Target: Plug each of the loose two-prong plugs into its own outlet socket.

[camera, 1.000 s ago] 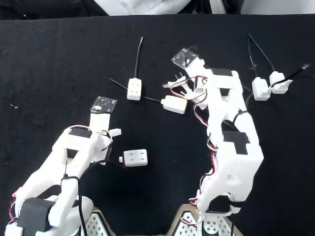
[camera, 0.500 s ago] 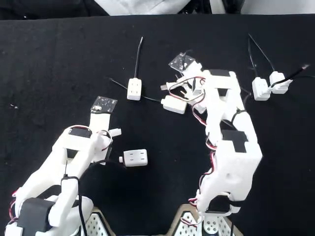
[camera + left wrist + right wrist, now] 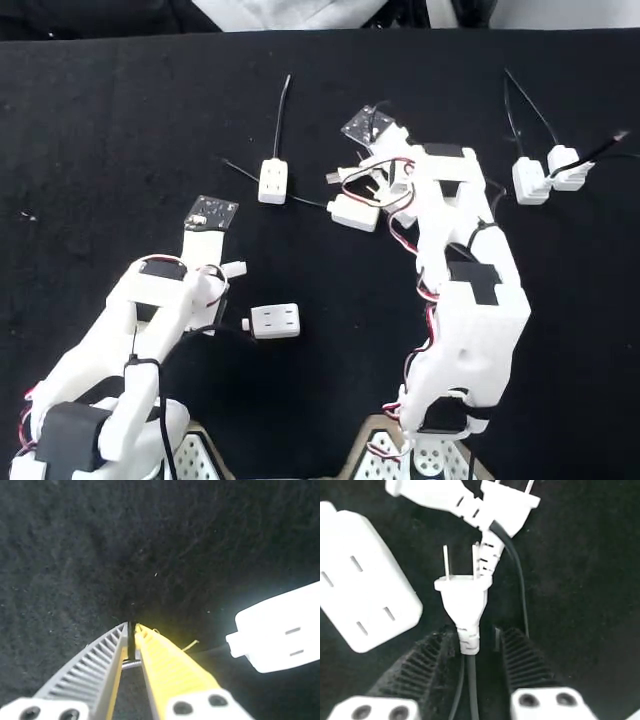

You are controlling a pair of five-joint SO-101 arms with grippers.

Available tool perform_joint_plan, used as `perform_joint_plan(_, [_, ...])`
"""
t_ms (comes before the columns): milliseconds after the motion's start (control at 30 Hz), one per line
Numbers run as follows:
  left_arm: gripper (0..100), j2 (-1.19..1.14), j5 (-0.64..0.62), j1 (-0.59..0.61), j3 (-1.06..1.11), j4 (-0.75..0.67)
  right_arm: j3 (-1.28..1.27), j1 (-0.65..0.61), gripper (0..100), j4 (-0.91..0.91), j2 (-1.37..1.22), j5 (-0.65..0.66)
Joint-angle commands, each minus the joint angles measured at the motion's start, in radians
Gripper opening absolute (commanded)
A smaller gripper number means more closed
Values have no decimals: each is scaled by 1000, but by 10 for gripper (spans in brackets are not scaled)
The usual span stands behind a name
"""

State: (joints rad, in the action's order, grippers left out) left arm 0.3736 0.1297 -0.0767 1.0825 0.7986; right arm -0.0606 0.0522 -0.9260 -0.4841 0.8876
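Observation:
A white two-prong plug point(image 3: 464, 596) lies prongs outward between the fingers of my right gripper point(image 3: 475, 632). The gripper is open, and the plug's neck and dark cord run through the gap. A white outlet block point(image 3: 365, 605) lies just beside it, and a second plug point(image 3: 506, 500) lies beyond. From above, the right gripper point(image 3: 368, 186) hangs over the plugs point(image 3: 347, 178) next to that outlet block point(image 3: 353, 212). My left gripper point(image 3: 131, 628) is shut on a thin black cable leading to another outlet block point(image 3: 280, 630). That block point(image 3: 275, 320) lies beside the left gripper point(image 3: 215, 312).
A third outlet block point(image 3: 273, 181) with a black cord lies at the middle back. Two joined white pieces point(image 3: 545, 174) with cords sit at the far right. Everything rests on a black cloth point(image 3: 120, 130), with open room at the back left.
My right gripper has shifted a little to the left over the plugs, turning slightly. The left arm and the outlet blocks have stayed put.

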Motion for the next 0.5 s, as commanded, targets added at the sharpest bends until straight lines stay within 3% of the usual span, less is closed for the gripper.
perform_joint_plan(0, [30, -26, -3, 22, -22, -28, 35, 9, 7, -8, 71, 2])
perform_joint_plan(467, [30, -26, -3, 19, -22, -28, -84, 6, 11, -347, 453, 9])
